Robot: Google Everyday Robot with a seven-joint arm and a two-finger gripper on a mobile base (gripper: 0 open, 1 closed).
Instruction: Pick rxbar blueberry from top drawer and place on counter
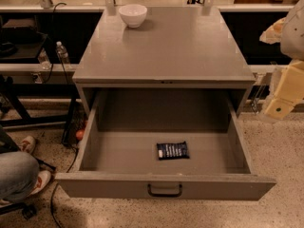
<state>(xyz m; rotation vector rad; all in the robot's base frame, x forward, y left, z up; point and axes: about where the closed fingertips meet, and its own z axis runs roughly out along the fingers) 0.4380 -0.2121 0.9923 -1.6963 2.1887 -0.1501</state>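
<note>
The top drawer of the grey metal cabinet is pulled fully open, with its dark loop handle at the centre of the front panel. The rxbar blueberry, in a dark navy wrapper with white lettering, lies flat on the drawer floor, slightly right of centre and near the front. The counter is the cabinet's flat grey top. My gripper, cream-coloured, hangs at the right edge of the view, beside the cabinet's right side, above and to the right of the drawer, well away from the bar.
A white bowl stands on the counter at the back left. A person's leg and shoes are at the lower left. A water bottle and cables sit on a shelf left of the cabinet. The floor is speckled.
</note>
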